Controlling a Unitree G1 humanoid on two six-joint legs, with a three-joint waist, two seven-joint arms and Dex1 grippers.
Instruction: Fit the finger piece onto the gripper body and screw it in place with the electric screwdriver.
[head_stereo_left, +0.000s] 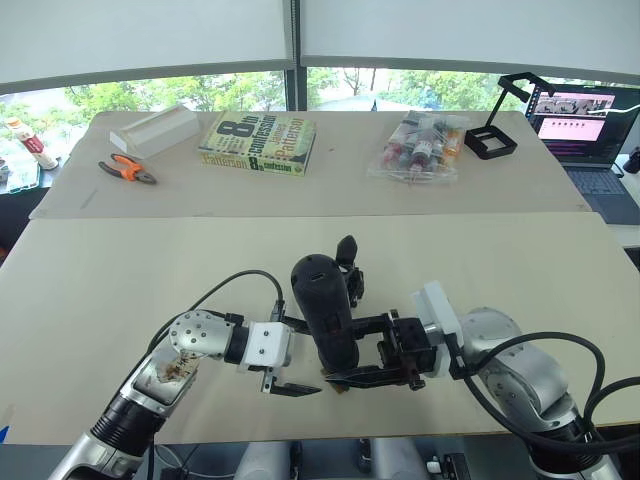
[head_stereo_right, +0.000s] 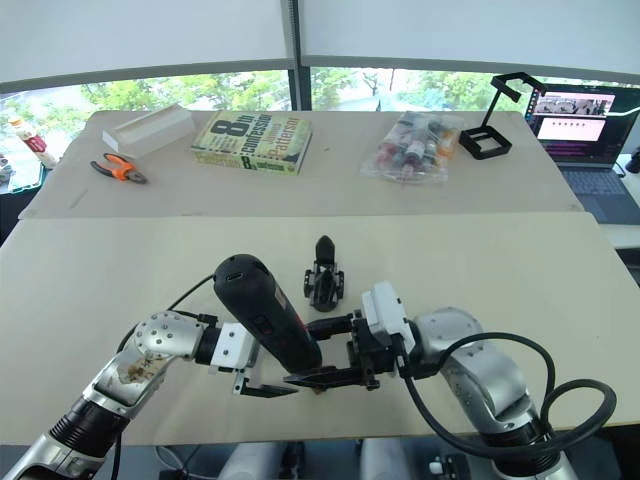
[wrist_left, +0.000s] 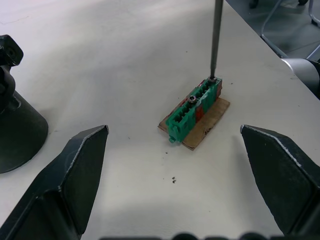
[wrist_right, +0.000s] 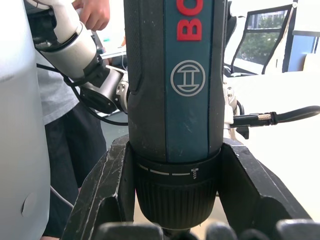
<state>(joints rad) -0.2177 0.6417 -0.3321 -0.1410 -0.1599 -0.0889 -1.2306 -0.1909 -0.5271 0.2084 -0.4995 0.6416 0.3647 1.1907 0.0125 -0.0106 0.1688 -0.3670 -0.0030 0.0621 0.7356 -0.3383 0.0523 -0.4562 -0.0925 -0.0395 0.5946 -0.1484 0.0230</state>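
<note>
Right claw (head_stereo_left: 362, 362): clenched round the electric screwdriver (head_stereo_left: 326, 310), held upright near the bench's (head_stereo_left: 120, 290) front edge.
Bit: tip rests on a green block (wrist_left: 194, 107).
Left claw (wrist_left: 175, 165): released, fingers either side of the block.
Gripper body (head_stereo_right: 325, 274): standing just behind the screwdriver.

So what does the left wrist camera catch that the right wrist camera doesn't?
Left wrist view: the open left gripper flanks a small green block lying on a scrap of brown card. A thin metal bit comes down with its tip on a screw at one end of the block. The gripper body's round base sits off to one side.

Right wrist view: the right gripper clamps the electric screwdriver by its thick barrel with red lettering; a person's hand is behind.

Shared: the same tool, bit in one, barrel in the other.
</note>
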